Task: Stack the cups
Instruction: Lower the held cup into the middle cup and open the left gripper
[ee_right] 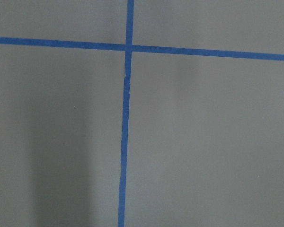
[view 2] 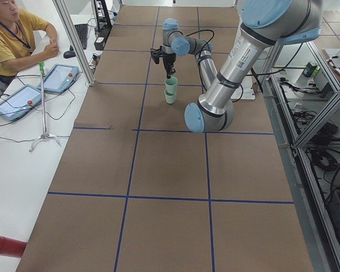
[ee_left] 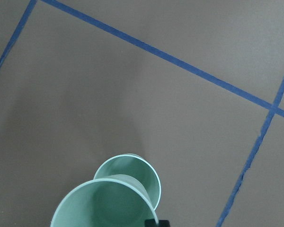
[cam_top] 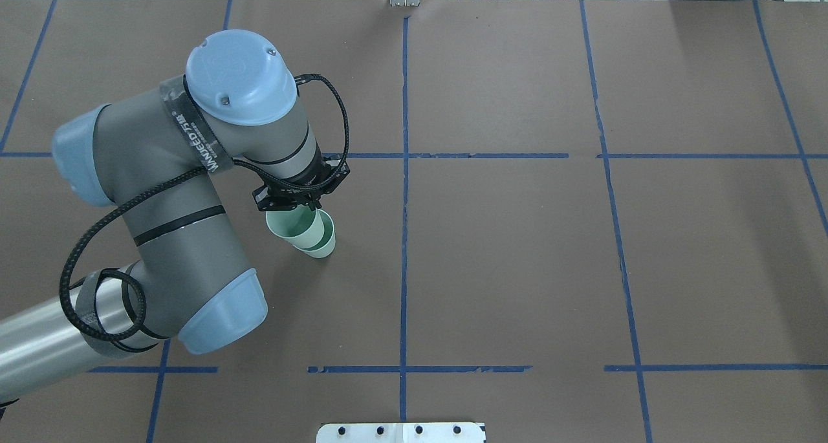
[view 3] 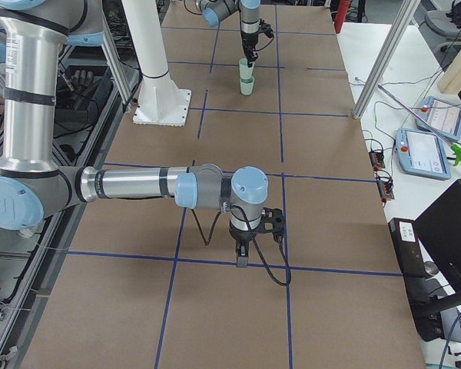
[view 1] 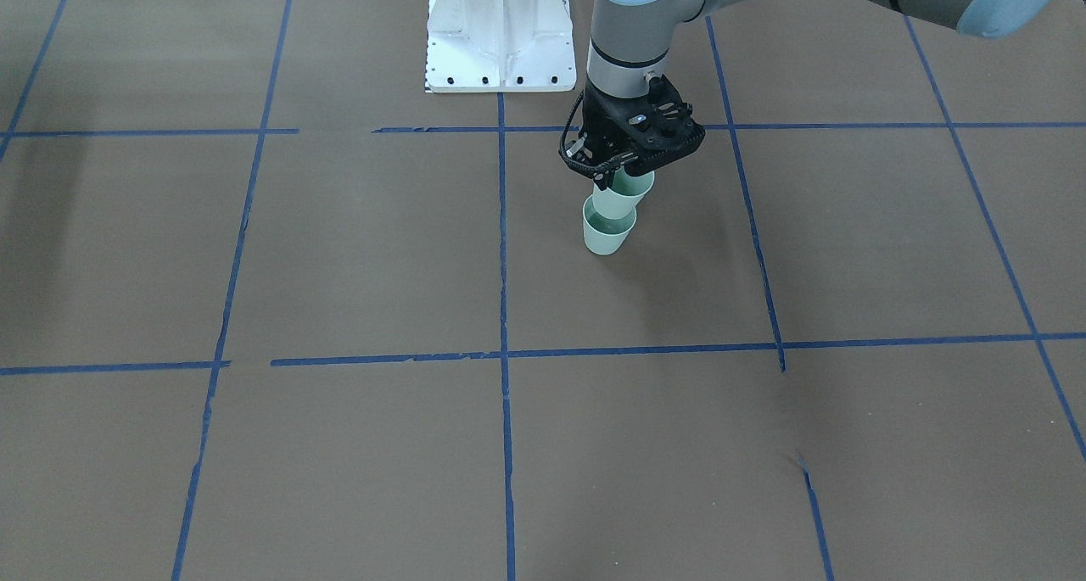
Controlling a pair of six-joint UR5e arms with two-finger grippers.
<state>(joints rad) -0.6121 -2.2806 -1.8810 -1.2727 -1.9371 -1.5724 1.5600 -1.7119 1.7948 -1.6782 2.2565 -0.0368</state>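
Two pale mint-green cups show near the table's middle. One cup (view 1: 607, 235) stands upright on the brown table. My left gripper (view 1: 629, 164) is shut on the rim of the other cup (view 1: 625, 192) and holds it upright right over the standing one, its base at that cup's mouth. In the overhead view the held cup (cam_top: 292, 226) overlaps the standing cup (cam_top: 325, 242). The left wrist view shows the held cup (ee_left: 104, 203) in front of the standing cup (ee_left: 135, 168). My right gripper (view 3: 242, 260) hangs low over the table far away; I cannot tell if it is open or shut.
The white robot base (view 1: 496, 30) stands just behind the cups. Blue tape lines (view 1: 502, 250) divide the brown table into squares. An operator (view 2: 11, 37) sits at a side desk with tablets (view 2: 59, 76) past the table's far edge.
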